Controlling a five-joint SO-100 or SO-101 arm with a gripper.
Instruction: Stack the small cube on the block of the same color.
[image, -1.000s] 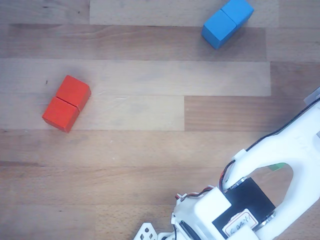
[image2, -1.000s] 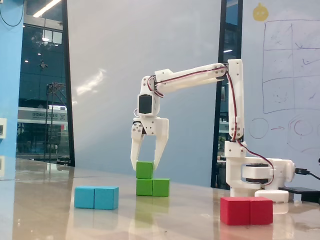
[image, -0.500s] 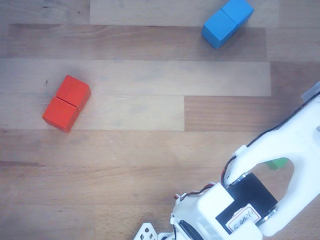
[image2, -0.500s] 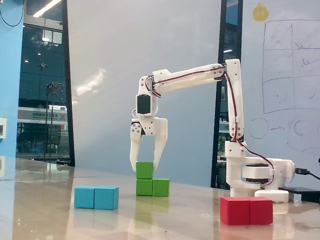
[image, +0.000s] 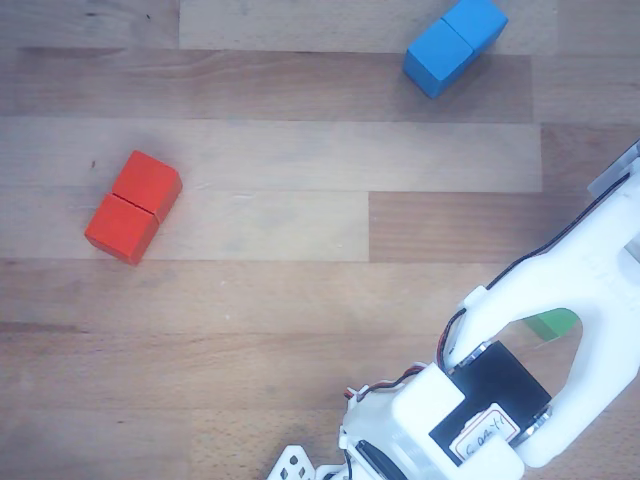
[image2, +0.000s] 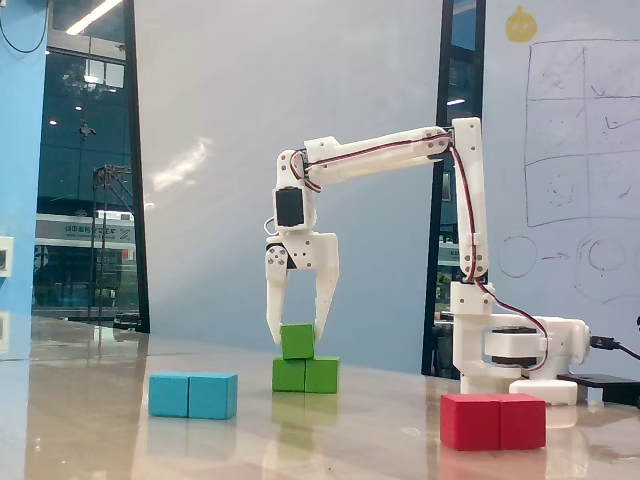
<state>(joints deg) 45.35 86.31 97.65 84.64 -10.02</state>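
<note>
Pincer (image2: 297, 338): fingers straddle the small cube (image2: 297, 341), contact probable but unclear in the fixed view | Small cube: seated on the block (image2: 306, 375), offset toward its left half | Block: flat on the counter (image2: 380, 440), giving a stable base | Status: stack formed, release apparently pending

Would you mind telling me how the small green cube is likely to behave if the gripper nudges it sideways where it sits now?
The small cube looks like a rigid painted block, so it should slide rather than deform. It has flat faces, so rolling seems unlikely. It sits on the green block, left of its centre in the fixed view, so a leftward push from the gripper could probably drop it off the edge.
</note>
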